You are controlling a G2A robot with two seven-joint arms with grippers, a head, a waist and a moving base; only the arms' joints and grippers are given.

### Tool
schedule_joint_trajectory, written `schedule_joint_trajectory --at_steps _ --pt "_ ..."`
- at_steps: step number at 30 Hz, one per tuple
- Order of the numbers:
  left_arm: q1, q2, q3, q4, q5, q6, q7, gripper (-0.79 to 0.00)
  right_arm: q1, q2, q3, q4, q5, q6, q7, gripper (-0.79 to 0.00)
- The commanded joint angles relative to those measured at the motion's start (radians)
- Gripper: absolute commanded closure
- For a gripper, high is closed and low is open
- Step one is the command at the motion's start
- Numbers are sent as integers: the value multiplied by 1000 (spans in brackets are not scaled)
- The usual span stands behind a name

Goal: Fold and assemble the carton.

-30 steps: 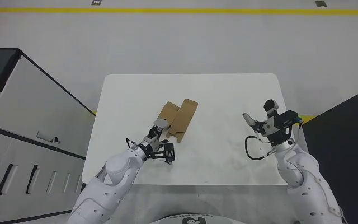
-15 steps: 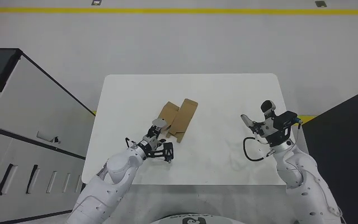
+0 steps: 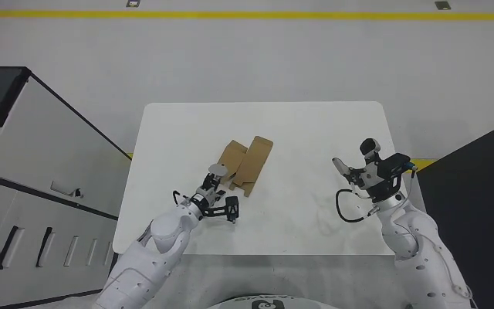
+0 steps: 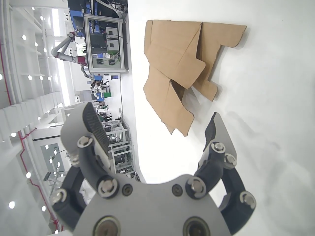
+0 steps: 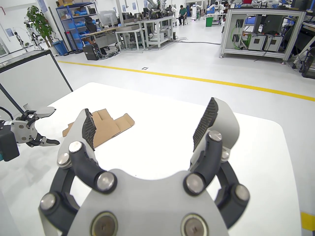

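Note:
A flat brown cardboard carton (image 3: 244, 164) lies unfolded on the white table (image 3: 309, 123), left of centre, with its flaps spread. In the left wrist view the carton (image 4: 177, 65) is just beyond my left gripper (image 4: 151, 116), which is open with nothing between its fingers. From above, the left gripper (image 3: 223, 191) sits at the carton's near corner, close to it but apart. My right gripper (image 3: 353, 157) is open and empty over the table's right side, well away from the carton (image 5: 108, 126). The right wrist view shows the left gripper (image 5: 50, 126) beside the carton.
A dark-framed panel (image 3: 54, 147) stands along the table's left side. A dark surface (image 3: 463, 193) borders the right edge. A yellow floor line (image 3: 247, 14) runs behind the table. Bare tabletop lies between the two grippers.
The right arm has shifted slightly toward the table's centre. The left arm has barely moved. The carton has not moved.

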Motion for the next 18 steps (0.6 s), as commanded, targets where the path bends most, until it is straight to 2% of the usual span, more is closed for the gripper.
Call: schedule_joint_trajectory --at_steps 1,4,10,18 --pt "-7 -3 8 16 2 15 -11 -785 0 0 0 0 0 0 0 -785" --pt "-17 -7 19 41 3 33 -26 -785 0 0 0 0 0 0 0 -785" --pt "-36 -14 35 79 -2 54 -33 -637 0 0 0 0 0 0 0 -785" --pt "-52 -22 49 119 -23 65 -33 -582 0 0 0 0 0 0 0 -785"
